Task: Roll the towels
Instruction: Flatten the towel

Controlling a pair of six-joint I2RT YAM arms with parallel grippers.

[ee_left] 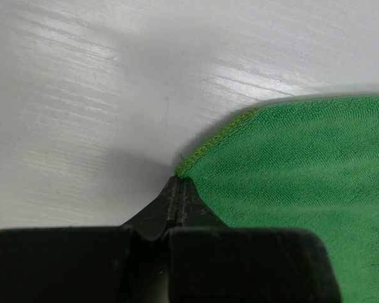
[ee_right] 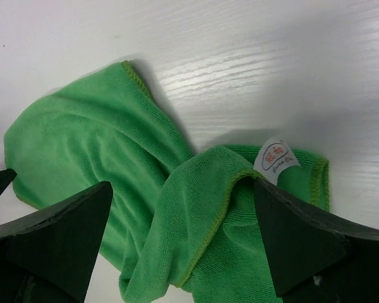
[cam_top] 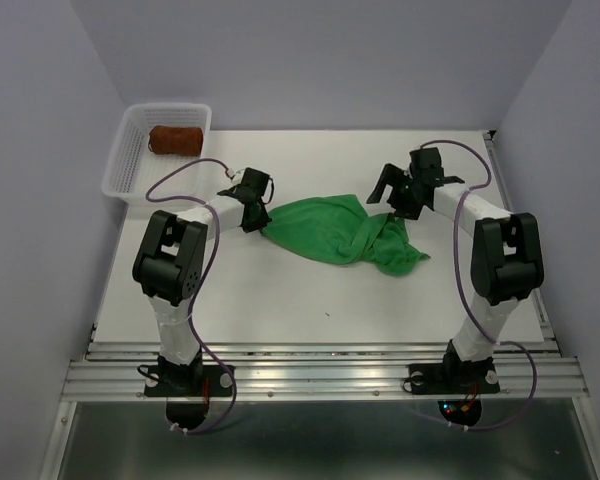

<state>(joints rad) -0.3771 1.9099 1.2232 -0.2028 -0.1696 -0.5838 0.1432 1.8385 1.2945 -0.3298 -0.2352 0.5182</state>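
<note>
Top external view: the green towel (cam_top: 330,232) lies crumpled near the middle of the table (cam_top: 280,295), drawn out from left to right, with its right end bunched into a thick lump. The left gripper (cam_top: 261,226) is at the towel's left tip, which narrows to a point there. In the left wrist view its (ee_left: 180,187) jaws are pressed tight together with no gap, and they pinch the stitched corner of the green towel (ee_left: 303,183) just above the bare white table (ee_left: 82,95).

The right gripper (cam_top: 393,195) is over the towel's bunched right end, toward the right side of the table. Its jaws stand wide apart and hold nothing. In the right wrist view its (ee_right: 182,186) two dark jaws sit on either side of the green towel (ee_right: 95,139), where the cloth is twisted and folded over itself. A small white label (ee_right: 275,158) shows at the hem near the right jaw (its printing is too small to read). Whether either jaw touches the cloth cannot be told.

The rust-brown towel (cam_top: 174,139) is rolled into a short cylinder and lies inside the white mesh basket (cam_top: 126,165). The basket stands at the far left corner of the table, well apart from the green towel and both grippers.
</note>
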